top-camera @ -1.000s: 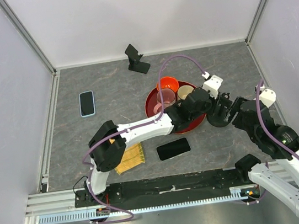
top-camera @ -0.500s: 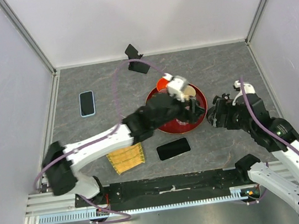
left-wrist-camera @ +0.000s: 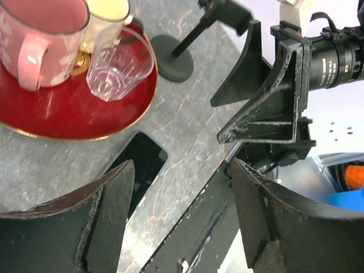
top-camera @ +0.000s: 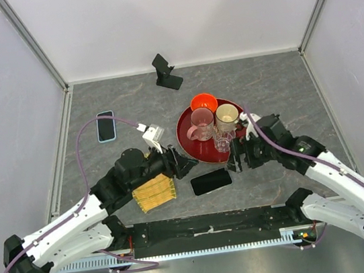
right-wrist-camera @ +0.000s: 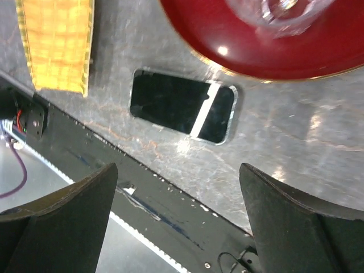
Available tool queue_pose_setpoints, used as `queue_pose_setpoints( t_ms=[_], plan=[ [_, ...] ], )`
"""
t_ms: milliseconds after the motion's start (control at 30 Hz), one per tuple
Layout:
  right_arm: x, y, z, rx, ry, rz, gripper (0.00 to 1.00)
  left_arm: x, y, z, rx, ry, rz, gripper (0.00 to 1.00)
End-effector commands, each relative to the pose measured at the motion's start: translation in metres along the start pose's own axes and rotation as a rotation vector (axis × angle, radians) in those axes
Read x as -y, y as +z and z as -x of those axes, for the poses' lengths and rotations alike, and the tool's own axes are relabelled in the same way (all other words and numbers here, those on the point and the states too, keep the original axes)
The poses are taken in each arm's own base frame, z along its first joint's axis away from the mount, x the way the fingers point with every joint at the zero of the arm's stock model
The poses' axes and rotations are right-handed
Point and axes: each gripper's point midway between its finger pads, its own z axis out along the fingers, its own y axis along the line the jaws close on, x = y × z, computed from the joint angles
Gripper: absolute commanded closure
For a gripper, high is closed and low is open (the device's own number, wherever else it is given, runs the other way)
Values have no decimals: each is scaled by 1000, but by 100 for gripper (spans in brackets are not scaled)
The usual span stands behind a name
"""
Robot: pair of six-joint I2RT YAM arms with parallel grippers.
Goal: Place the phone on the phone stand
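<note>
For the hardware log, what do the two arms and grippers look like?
Both the left arm and right arm have white shells with black joints, and a purple cable loops along each. The left gripper and right gripper are black with broad, scuffed fingers.

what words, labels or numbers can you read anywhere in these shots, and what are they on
No text here can be read for certain.
Black cylinder, upper right of the left wrist view: small white print, too blurred to read.
Dark phone: screen off, no text showing.
Blue-cased phone: screen dark, nothing legible.
Phone stand: no marking visible.
</note>
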Motion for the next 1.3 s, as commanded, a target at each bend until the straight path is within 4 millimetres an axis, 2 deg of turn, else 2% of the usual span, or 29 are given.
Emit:
queue_pose_setpoints(
  t_ms=[0, 67, 100, 167, 200, 267, 300, 433, 467, 567, 733, 800, 900, 1000, 1067, 1267],
  plan=[
    [-28, 35, -25, -36, 66, 91, 6, -21, -2, -38, -121, -67, 78, 26],
    [-34, 45, -37, -50, 60, 81, 9, -34, -1, -52, -158, -80, 124, 30],
    [-40, 51, -49, -86, 33, 75, 9, -41, 3, -61, -190, -82, 151, 35],
    [-35, 59, -53, -74, 20, -9, 9, -53, 7, -70, -222, -89, 206, 39],
    [-35, 64, -64, -105, -7, -46, 9, -61, 11, -79, -254, -96, 242, 42],
    [-29, 70, -65, -85, -5, -108, 9, -69, 16, -87, -290, -105, 285, 43],
    [-27, 74, -70, -89, -13, -124, 10, -77, 20, -98, -332, -108, 314, 46],
    [-16, 79, -71, -38, 89, -175, 10, -88, 29, -115, -401, -121, 366, 50],
    [-14, 80, -70, -14, 164, -191, 10, -90, 33, -115, -396, -128, 370, 50],
    [-12, 82, -76, 28, 338, -170, 11, -88, 44, -114, -383, -125, 347, 47],
    [-2, 82, -80, 117, 508, -109, 14, -87, 56, -109, -390, -81, 317, 40],
    [0, 78, -76, 150, 517, -96, 15, -86, 60, -105, -368, -49, 290, 32],
    [-2, 74, -70, 168, 513, -87, 15, -91, 64, -109, -394, -32, 273, 25],
    [-6, 72, -66, 168, 501, -88, 14, -97, 68, -116, -442, -79, 244, 24],
    [-7, 73, -66, 158, 492, -93, 13, -90, 76, -112, -437, -107, 177, 24],
    [-2, 74, -66, 170, 491, -116, 11, -82, 84, -134, -530, -178, 100, 24]
  ],
)
